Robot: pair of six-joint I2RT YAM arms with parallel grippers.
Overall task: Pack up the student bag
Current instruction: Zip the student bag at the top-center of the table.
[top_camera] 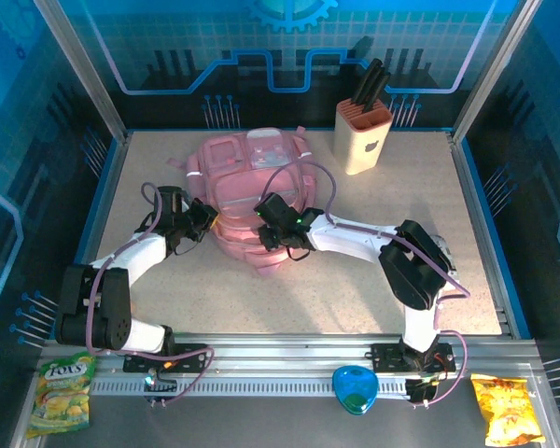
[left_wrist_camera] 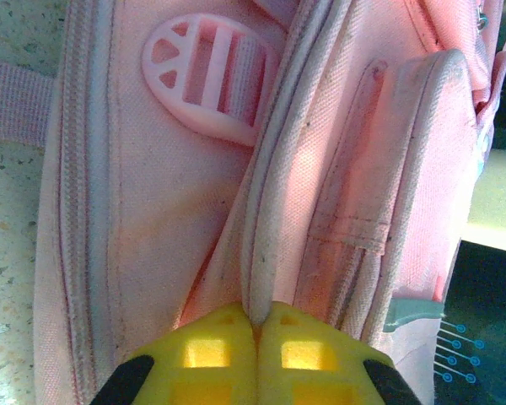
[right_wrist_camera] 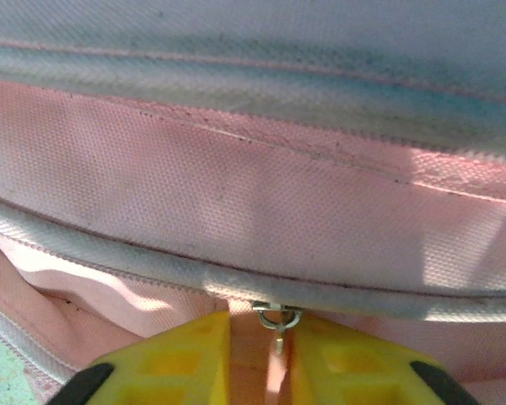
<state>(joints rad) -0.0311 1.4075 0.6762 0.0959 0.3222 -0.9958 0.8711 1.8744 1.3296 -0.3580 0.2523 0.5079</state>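
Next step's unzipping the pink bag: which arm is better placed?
Right, probably. The zipper pull sits between the tips of the right gripper; the left gripper is shut on piping of the student bag, bracing it.

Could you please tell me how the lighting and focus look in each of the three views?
Top external: sharp, evenly lit table, blue glow on the walls. Left wrist: the pink backpack washes out bright towards the right; the yellow left end effector looks soft. Right wrist: fabric weave crisp, upper band in grey shadow, zipper ring sharp.
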